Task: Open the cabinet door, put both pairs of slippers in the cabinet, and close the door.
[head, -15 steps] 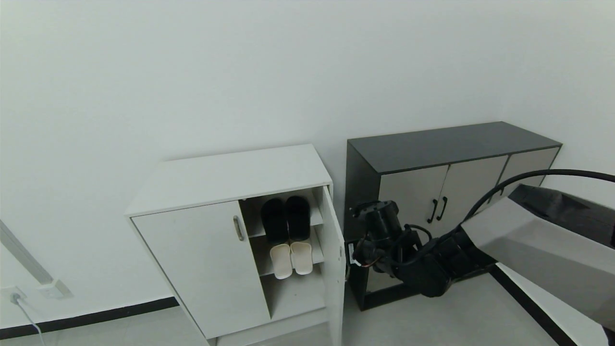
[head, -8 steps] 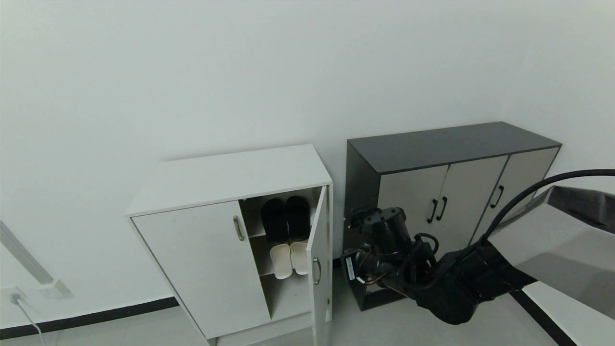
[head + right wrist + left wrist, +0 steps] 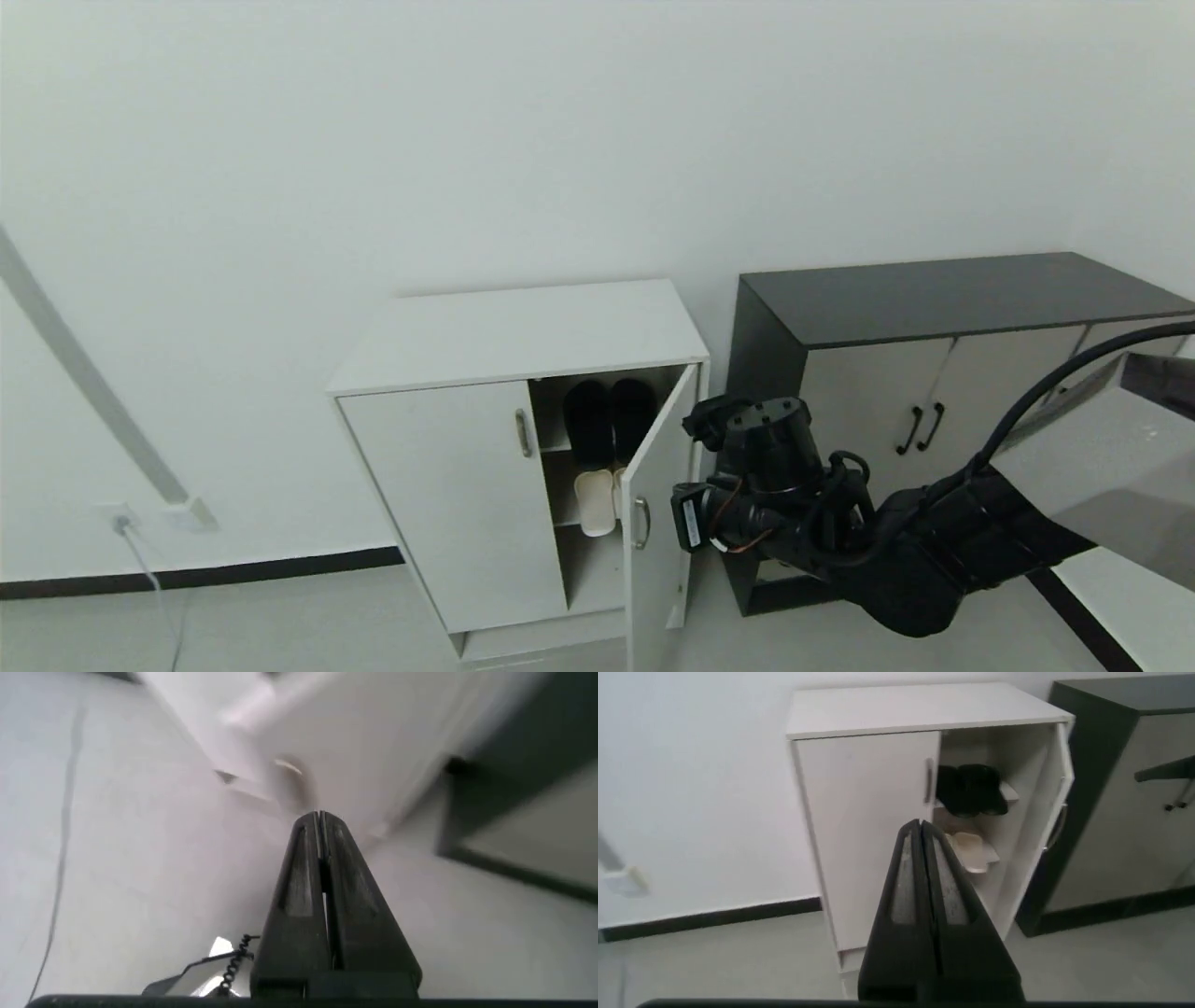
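Note:
The white cabinet [image 3: 523,331] stands against the wall with its left door shut and its right door [image 3: 658,504] partly open. Black slippers [image 3: 609,418] lie on the upper shelf and white slippers [image 3: 592,499] on the shelf below. My right gripper [image 3: 700,425] is shut and empty at the outer face of the right door, at about handle height; the right wrist view has this gripper [image 3: 320,817] pointing at the door [image 3: 374,737] beside the handle [image 3: 297,777]. My left gripper [image 3: 921,826] is shut and empty, held well back from the cabinet [image 3: 868,812].
A dark cabinet [image 3: 934,308] with closed grey doors stands directly right of the white one. A wall socket with a cable [image 3: 117,518] and a slanted wall duct [image 3: 84,383] are at the left. Bare floor [image 3: 233,625] lies in front.
The right door has swung from wide open to partly shut, with my right gripper following at its outer face. The head camera has turned left, shifting everything rightward in the picture.

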Tool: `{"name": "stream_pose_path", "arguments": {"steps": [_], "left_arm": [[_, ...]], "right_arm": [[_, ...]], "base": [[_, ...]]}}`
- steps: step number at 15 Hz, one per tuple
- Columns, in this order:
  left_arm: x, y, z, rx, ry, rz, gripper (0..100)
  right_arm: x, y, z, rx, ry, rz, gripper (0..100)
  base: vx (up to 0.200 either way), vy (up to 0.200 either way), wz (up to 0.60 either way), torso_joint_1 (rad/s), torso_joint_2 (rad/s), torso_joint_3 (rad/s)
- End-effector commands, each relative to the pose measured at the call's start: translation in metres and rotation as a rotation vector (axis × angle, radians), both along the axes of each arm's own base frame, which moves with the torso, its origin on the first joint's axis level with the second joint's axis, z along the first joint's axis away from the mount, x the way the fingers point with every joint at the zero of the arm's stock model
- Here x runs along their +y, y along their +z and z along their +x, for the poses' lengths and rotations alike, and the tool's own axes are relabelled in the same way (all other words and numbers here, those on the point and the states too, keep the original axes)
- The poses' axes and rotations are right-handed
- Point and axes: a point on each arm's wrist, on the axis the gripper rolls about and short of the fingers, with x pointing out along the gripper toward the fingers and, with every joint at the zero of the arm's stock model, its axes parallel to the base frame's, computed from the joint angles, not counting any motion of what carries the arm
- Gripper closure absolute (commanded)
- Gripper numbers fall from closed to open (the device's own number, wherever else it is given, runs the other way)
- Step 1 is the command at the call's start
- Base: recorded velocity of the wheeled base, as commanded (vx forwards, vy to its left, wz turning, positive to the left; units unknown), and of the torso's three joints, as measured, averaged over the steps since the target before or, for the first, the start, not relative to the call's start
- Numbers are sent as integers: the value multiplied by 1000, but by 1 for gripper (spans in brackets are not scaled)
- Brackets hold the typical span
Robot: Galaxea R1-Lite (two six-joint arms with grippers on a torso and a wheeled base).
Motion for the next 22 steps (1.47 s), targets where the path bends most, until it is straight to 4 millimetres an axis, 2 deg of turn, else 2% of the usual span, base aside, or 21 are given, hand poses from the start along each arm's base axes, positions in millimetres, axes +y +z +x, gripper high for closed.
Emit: {"name": "stream_pose_path", "arguments": {"steps": [1,8,12,18,20,22], "left_arm": [[0,0,0,0,1,-1,100],[0,0,0,0,-1,-1,100],[0,0,0,1,-4,1,100],[0,0,0,1,-4,-1,100],[0,0,0,0,-4,1,100],[0,0,0,1,-4,1,100]], "right_arm": [[-1,3,0,-5,-1,6,100],[-16,15,7,-60,-32,41,100],[-38,23,-6,-51,-52,29,100],[-69,9,-32,18,-75,-29,100],[-79,-1,-44,50,-76,-45,100],[-87,-10,-39,66,-103,-55,100]], "base": [[0,0,600,-2,2,7],[0,0,86,0,0,1],[0,0,0,0,0,0],[200,0,0,-1,1,4],[0,0,0,0,0,0],[0,0,0,0,0,0]]}}
